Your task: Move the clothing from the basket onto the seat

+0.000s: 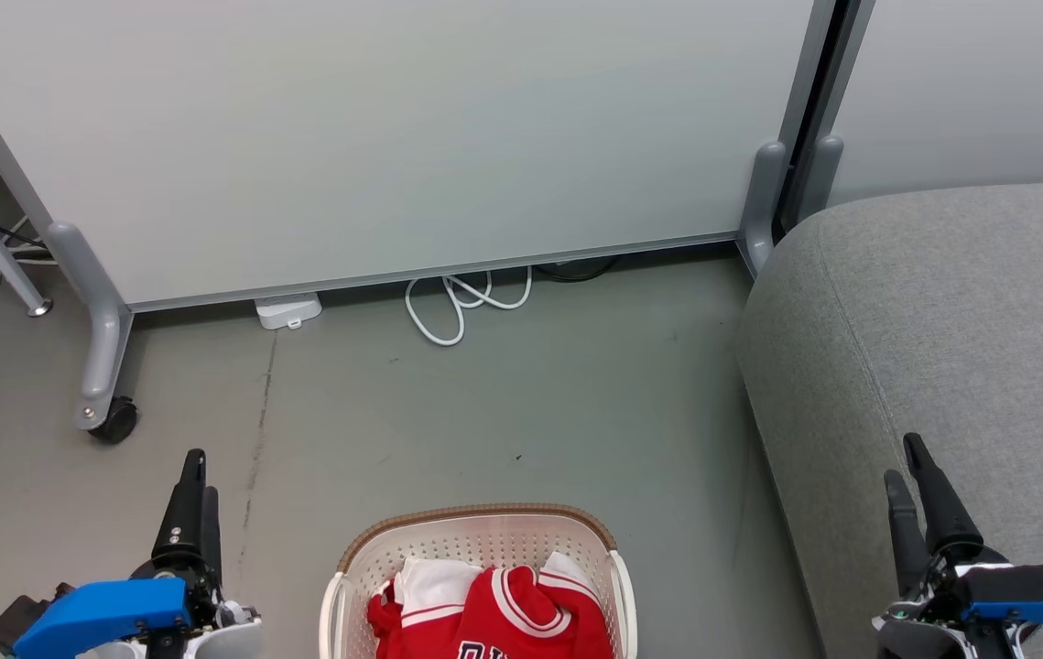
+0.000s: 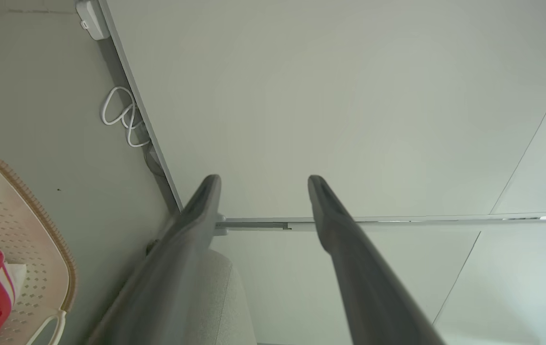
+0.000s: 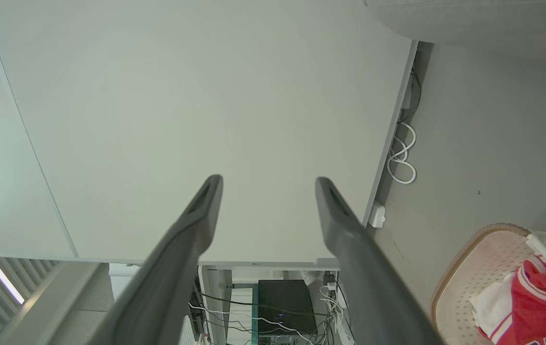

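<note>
The clothing (image 1: pixel 498 609), red with white trim, lay bunched in the basket (image 1: pixel 475 531), which stood on the floor (image 1: pixel 530 412) at the bottom middle of the head view. None of it was yet on the seat (image 1: pixel 942 320), the grey cushion to the robot's right, apart from the basket across a strip of floor.

The left claw (image 1: pixel 200 476) hung to the left of the basket and the right claw (image 1: pixel 903 458) over the front of the seat. Both were spread wide and held nothing, and neither touched the cloth.

The garments looked folded into one another, so a pinch on one would likely drag a second up, which could then slip off over the floor. The fabric seemed thin and slack, and a shallow bite by the long fingers might lose it. The basket looked light. Cloth caught on its white handle or perforated wall could tilt it or drag it along. A trailing hem might also fall short of the seat's rounded edge.

Beyond the basket, a looped white cable (image 1: pixel 461 311) and a small white box (image 1: pixel 287 311) lay at the foot of a pale partition panel (image 1: pixel 393 137), and a caster (image 1: pixel 114 421) stood further left. All were well apart from the path between basket and seat, and nothing blocked it.
</note>
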Tool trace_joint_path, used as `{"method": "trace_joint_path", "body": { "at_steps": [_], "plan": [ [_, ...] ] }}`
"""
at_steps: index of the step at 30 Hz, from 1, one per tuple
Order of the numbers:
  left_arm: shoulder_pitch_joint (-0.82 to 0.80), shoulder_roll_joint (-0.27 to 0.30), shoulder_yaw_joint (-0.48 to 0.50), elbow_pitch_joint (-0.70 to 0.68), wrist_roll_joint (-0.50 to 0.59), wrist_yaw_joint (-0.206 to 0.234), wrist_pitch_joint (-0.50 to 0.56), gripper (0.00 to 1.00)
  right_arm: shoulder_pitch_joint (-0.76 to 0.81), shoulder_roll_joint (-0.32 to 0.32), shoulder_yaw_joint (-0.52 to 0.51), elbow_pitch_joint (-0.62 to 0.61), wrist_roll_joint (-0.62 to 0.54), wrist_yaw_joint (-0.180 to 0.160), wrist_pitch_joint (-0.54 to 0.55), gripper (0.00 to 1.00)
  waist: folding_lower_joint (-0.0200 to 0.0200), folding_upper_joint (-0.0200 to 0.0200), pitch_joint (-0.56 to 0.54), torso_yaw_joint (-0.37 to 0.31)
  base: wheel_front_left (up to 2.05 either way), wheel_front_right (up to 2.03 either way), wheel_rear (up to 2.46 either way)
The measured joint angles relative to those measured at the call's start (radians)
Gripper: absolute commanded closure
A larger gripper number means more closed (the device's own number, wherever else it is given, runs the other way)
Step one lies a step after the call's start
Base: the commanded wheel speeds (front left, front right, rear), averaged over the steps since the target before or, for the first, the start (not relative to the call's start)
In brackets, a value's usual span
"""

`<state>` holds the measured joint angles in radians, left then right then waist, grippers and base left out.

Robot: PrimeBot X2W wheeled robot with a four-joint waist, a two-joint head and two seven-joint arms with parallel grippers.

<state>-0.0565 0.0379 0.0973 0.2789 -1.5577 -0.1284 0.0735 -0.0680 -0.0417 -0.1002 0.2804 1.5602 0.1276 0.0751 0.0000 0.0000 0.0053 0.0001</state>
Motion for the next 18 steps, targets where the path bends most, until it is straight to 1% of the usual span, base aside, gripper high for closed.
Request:
{"method": "trace_joint_path", "body": {
  "at_steps": [4,12,18],
  "plan": [
    [-0.006,0.0,-0.005,-0.01,0.068,0.0,-0.019,0.0,-0.001,0.0,0.006,-0.01,-0.062,0.0,-0.021,0.0,0.0,0.0,0.001,0.0,0.0,0.0,0.0],
    [-0.015,0.001,-0.022,-0.047,0.25,0.007,-0.054,0.0,-0.006,0.0,0.026,-0.041,-0.224,0.0,-0.055,0.0,0.0,0.0,0.004,0.001,0.0,0.0,0.0],
    [-0.02,0.001,-0.062,-0.07,0.396,0.03,-0.078,0.0,-0.008,0.0,0.047,-0.062,-0.35,0.0,-0.079,0.0,0.0,0.0,0.006,0.001,0.0,0.0,0.0]
  ]
}}
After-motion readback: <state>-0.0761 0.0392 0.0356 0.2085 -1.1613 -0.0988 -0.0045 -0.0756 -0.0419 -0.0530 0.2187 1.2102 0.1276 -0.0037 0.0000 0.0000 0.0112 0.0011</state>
